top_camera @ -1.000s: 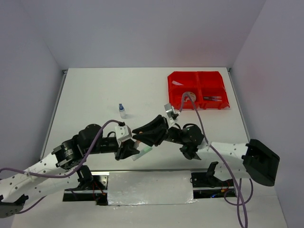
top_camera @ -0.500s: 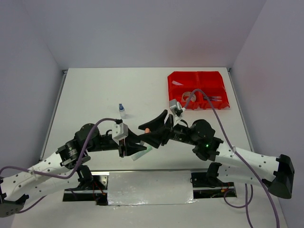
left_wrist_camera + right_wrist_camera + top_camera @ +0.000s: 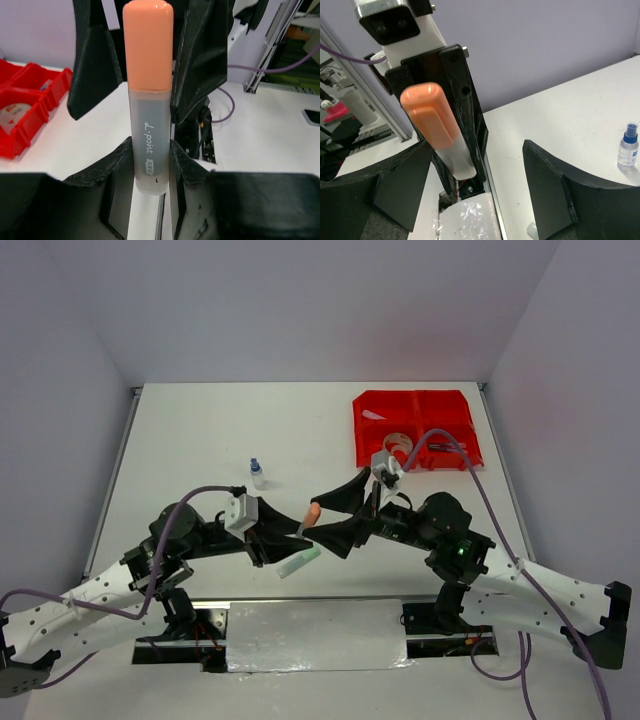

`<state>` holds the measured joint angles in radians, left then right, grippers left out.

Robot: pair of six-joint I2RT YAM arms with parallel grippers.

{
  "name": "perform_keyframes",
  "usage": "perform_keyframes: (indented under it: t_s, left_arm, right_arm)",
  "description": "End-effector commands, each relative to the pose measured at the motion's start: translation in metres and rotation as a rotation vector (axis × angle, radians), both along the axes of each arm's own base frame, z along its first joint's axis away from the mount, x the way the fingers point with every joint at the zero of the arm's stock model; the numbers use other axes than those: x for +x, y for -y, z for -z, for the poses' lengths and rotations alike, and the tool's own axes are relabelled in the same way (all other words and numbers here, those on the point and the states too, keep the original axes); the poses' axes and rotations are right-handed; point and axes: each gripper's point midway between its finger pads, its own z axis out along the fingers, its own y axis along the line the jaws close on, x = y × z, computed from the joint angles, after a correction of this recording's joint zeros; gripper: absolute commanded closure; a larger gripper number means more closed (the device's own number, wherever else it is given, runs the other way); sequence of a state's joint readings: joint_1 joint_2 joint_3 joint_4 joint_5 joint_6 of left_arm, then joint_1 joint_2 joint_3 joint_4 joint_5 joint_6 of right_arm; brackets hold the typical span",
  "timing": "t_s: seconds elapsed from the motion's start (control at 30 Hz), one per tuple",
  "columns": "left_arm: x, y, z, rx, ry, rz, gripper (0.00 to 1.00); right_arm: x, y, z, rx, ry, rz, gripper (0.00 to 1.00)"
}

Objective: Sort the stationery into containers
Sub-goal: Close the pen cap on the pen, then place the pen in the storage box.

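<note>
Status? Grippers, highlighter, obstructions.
Left gripper shut on orange highlighter. Right gripper open, flanking it. Green highlighter on table below; bins far right.

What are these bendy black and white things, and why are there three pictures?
They are two robot arms, each ending in two fingers. One picture looks down from above; the other two come from little cameras on the wrists. The left arm's fingers pinch a highlighter with an orange cap. The right arm's fingers stand wide open on either side of it, not touching. On the white table are a green highlighter and a small bottle. The red bins at the far right hold a tape roll.
</note>
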<state>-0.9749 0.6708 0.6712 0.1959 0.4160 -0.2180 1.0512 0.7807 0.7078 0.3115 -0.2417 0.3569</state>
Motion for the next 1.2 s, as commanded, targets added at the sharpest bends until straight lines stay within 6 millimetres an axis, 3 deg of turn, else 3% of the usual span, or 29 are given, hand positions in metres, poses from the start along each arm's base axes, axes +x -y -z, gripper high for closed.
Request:
perform_keyframes:
  t_s: [0.0,0.2,0.57,0.73,0.8,0.83,0.87,0.9,1.0,1.03,1.07,1.13,1.17]
  left_arm:
    - [-0.007,-0.007,-0.047,-0.167,0.062,0.004,1.00]
    - [-0.012,-0.009,-0.053,-0.193,0.063,0.022,1.00]
    - [-0.005,0.003,-0.036,-0.148,0.015,0.025,1.00]
    - [-0.002,0.004,-0.032,-0.144,0.003,0.014,1.00]
    - [-0.001,0.003,-0.033,-0.146,0.001,0.005,1.00]
    - [0.000,0.003,-0.034,-0.147,-0.001,0.002,1.00]
    - [0.000,0.003,-0.035,-0.148,-0.003,-0.002,0.96]
    - [0.002,0.002,-0.036,-0.151,-0.006,-0.015,0.90]
    - [0.027,-0.003,-0.033,-0.146,-0.070,-0.160,0.16]
    - [0.052,-0.011,-0.022,-0.119,-0.146,-0.308,0.01]
    - [0.062,-0.015,-0.017,-0.097,-0.179,-0.373,0.01]
    - [0.084,-0.027,-0.018,-0.067,-0.246,-0.524,0.01]
    - [0.104,-0.048,-0.005,-0.009,-0.330,-0.707,0.01]
  right_arm:
    - [0.002,0.008,-0.016,0.000,0.063,0.027,0.20]
    - [-0.017,-0.003,-0.013,0.035,0.112,-0.096,0.21]
    - [-0.020,-0.005,-0.048,0.159,0.208,-0.114,0.26]
    - [-0.018,-0.011,-0.050,0.161,0.216,-0.120,0.55]
    - [-0.019,-0.014,-0.045,0.150,0.217,-0.133,0.73]
    - [-0.018,-0.015,-0.044,0.144,0.219,-0.131,0.91]
    - [-0.013,-0.016,-0.041,0.140,0.205,-0.108,1.00]
    - [-0.012,-0.015,-0.042,0.153,0.208,-0.099,1.00]
    - [0.009,-0.013,-0.032,0.119,0.165,0.010,1.00]
    - [0.021,-0.009,-0.032,0.108,0.145,0.076,1.00]
    - [0.037,-0.005,-0.030,0.094,0.123,0.159,1.00]
    - [0.095,0.024,-0.016,0.047,0.021,0.439,1.00]
    - [0.124,0.044,0.000,0.021,-0.074,0.591,1.00]
